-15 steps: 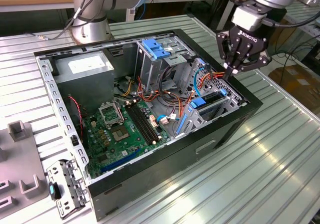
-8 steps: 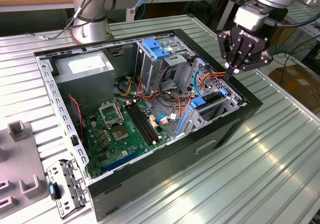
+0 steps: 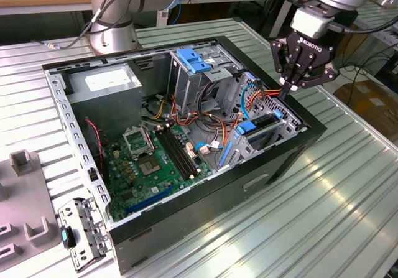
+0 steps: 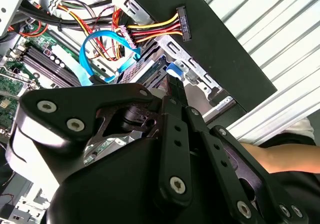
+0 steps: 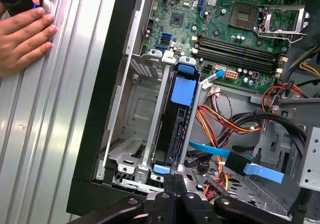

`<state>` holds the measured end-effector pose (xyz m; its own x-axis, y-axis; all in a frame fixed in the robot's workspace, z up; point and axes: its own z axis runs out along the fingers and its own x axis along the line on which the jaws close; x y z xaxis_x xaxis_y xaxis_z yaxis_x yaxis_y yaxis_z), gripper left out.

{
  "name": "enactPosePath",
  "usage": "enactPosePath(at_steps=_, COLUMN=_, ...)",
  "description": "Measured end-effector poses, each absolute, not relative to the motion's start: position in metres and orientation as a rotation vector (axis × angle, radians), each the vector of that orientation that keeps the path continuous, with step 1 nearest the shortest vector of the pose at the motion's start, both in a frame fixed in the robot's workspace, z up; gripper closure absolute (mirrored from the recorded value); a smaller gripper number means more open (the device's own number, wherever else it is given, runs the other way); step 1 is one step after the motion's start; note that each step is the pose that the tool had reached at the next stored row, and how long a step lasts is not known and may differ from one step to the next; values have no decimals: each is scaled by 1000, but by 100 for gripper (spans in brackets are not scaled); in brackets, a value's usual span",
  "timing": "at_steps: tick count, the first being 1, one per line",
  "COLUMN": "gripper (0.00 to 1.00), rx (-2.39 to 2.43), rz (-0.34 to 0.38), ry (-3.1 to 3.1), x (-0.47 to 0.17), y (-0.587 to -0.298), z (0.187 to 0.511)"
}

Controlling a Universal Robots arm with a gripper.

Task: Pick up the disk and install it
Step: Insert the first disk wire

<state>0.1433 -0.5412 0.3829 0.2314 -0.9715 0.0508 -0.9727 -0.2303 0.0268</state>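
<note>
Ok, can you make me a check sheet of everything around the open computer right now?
Surface: ribbed metal table, holding the open computer case.
Job's things: the disk stands on edge in the drive cage.
Clutter: grey moulded tray; loose metal bracket.
Grippers: gripper shut, tips by the disk's end.
Cables: blue flat cables; red-yellow wires.
Surroundings: a person's hand on the table; robot arm base.

The cage [image 5: 137, 108] hides most of the disk [image 5: 180, 103], and the view's edge crops a hand [image 5: 22, 36]
</note>
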Motion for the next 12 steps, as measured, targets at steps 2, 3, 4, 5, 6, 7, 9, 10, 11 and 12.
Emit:
enactPosePath(at_steps=2, gripper=89, rx=2423, rz=36, ry=-1915, x=143, y=-541, z=383)
enactPosePath(at_steps=3, gripper=89, rx=2424, rz=36, ry=-1915, x=143, y=-541, z=383)
enactPosePath(at_steps=4, gripper=89, rx=2424, rz=36, ry=-1914, x=143, y=-541, z=383)
enactPosePath(at_steps=5, gripper=89, rx=2428, rz=36, ry=-1910, x=143, y=-541, z=383)
enactPosePath(at_steps=6, gripper=89, rx=2440, rz=37, ry=-1894, x=143, y=-541, z=384)
enactPosePath(at_steps=7, gripper=89, rx=2461, rz=38, ry=-1867, x=143, y=-541, z=385)
enactPosePath(at_steps=9, gripper=89, rx=2511, rz=39, ry=-1801, x=143, y=-541, z=385)
enactPosePath(at_steps=10, gripper=89, rx=2526, rz=40, ry=-1780, x=143, y=-541, z=385)
enactPosePath(at_steps=11, gripper=89, rx=2550, rz=41, ry=-1745, x=143, y=-541, z=385)
enactPosePath(at_steps=12, gripper=89, rx=2563, rz=42, ry=-1728, x=143, y=-541, z=386)
